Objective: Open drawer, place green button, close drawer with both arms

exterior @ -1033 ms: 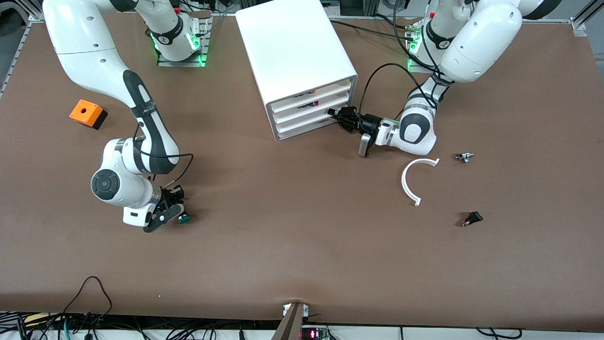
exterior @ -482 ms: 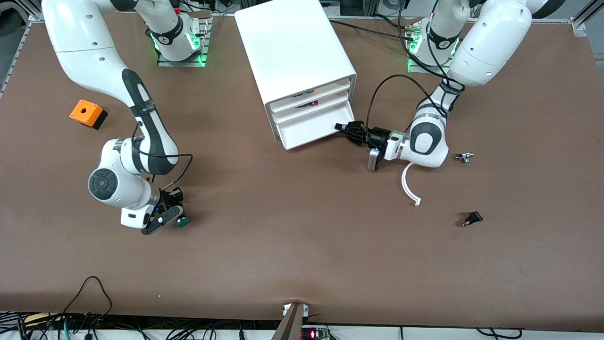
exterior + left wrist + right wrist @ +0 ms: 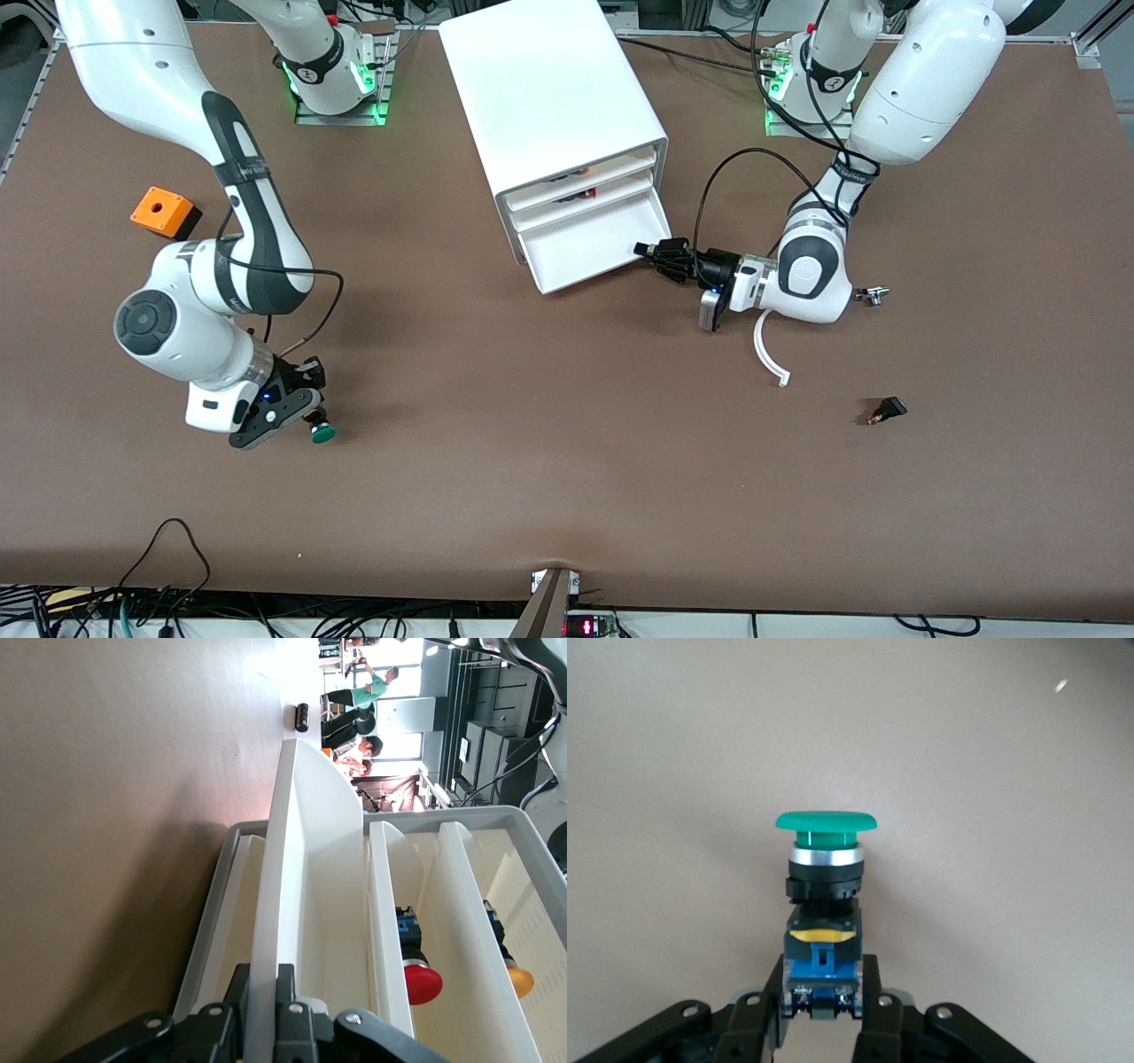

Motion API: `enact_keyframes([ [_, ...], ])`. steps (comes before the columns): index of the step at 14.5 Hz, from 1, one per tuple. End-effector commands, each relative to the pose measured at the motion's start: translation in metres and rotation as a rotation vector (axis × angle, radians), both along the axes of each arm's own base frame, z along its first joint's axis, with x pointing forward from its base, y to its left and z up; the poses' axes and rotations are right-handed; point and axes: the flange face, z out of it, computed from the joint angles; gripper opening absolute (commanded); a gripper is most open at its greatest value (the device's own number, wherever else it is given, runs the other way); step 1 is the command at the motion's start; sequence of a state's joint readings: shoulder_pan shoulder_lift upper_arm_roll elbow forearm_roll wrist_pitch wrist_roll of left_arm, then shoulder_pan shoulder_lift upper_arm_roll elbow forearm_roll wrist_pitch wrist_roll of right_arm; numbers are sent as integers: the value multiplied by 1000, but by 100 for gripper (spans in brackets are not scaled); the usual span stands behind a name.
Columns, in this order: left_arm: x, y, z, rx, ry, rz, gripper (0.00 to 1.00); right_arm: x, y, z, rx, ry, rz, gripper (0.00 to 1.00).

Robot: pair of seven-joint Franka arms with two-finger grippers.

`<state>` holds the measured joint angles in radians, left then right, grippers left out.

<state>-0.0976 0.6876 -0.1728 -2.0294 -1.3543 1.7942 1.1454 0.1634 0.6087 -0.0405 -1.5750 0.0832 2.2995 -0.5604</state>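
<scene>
The white cabinet (image 3: 554, 97) stands at the table's back middle. Its lowest drawer (image 3: 586, 248) is pulled out, and its tray shows nothing in it. My left gripper (image 3: 647, 252) is shut on the drawer's front wall at the corner toward the left arm's end. In the left wrist view the black fingers (image 3: 286, 992) pinch that thin white wall (image 3: 306, 868). My right gripper (image 3: 301, 415) is shut on the button (image 3: 321, 431), held over the table toward the right arm's end. The button's green cap (image 3: 826, 822) points away from the fingers (image 3: 870, 992), which clamp its blue base.
An orange box (image 3: 162, 213) with a hole lies toward the right arm's end. A white curved strip (image 3: 767, 354), a small black switch (image 3: 887, 410) and a small metal part (image 3: 872, 295) lie toward the left arm's end. The drawers above hold a red button (image 3: 423, 971) and a yellow-capped one (image 3: 521, 980).
My left gripper has drawn the lowest drawer out of the cabinet. My right arm has carried the button a little toward the front camera and the right arm's end.
</scene>
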Motion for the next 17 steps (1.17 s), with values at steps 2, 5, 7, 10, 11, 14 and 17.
enact_keyframes([
  [2, 23, 14, -2, 35, 9, 11, 0, 7, 11, 39, 8, -56, 97, 26],
  [5, 30, 17, 2, 34, 7, 21, 0, 8, 46, 64, 28, -101, 199, 26],
  [7, 32, 19, 2, 37, 10, 25, 0, 2, 78, 75, 28, -118, 263, 26],
  [10, 34, 22, 3, 40, 10, 30, 4, -16, 135, 84, 36, -116, 345, 26],
  [11, 35, 22, 4, 41, 5, 27, 48, -26, 157, 83, 34, -82, 377, 26],
  [14, 36, 30, 5, 49, -7, 23, 100, -40, 203, 101, 29, -59, 451, 26],
  [17, 46, 48, 23, 88, -39, -2, 100, -60, 246, 102, 21, -63, 538, 26],
])
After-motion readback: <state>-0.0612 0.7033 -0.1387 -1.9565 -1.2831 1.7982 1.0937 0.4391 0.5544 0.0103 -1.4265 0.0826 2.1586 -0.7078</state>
